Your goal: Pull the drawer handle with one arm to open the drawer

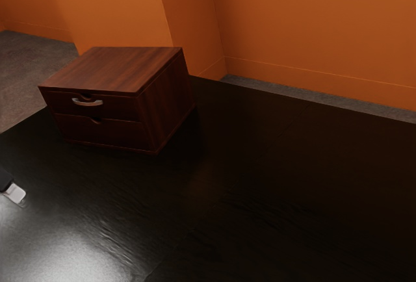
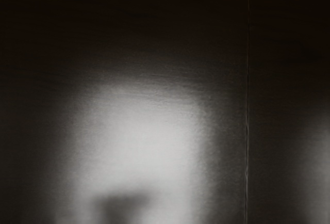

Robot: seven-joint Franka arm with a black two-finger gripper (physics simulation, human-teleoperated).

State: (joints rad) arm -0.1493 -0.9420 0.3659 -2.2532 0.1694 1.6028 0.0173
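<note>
Toward the exterior view's upper left, the cabinet (image 1: 153,93) stands on the dark glossy table (image 1: 273,191), with its drawer fronts turned to that view's left. The upper drawer (image 1: 62,103) carries a pale curved handle (image 1: 87,102). The lower drawer (image 1: 114,132) has a darker pull (image 1: 95,121) just beneath it. Both fronts look flush, so I judge the opening not yet begun.

Several things could spoil it. The handle is thin and sits close to the drawer face, so a claw arriving a little high or low would likely butt the wood and shove the cabinet back instead of catching the bar. The two pulls lie near each other, and a low approach could take the wrong one. The cabinet seems to stand free on a slick surface, so a sharp tug, or one off the drawer's sliding line, may drag or swivel the whole piece instead of drawing the drawer out.

A small pale part of the arm (image 1: 13,192) shows at the exterior view's left edge, low over the table, well apart from the cabinet and on the side its fronts face. The wrist view looks onto the table's sheen and a thin seam (image 2: 248,105), which suggests the hand points downward. Whether the claw is apart or together, I cannot tell.
</note>
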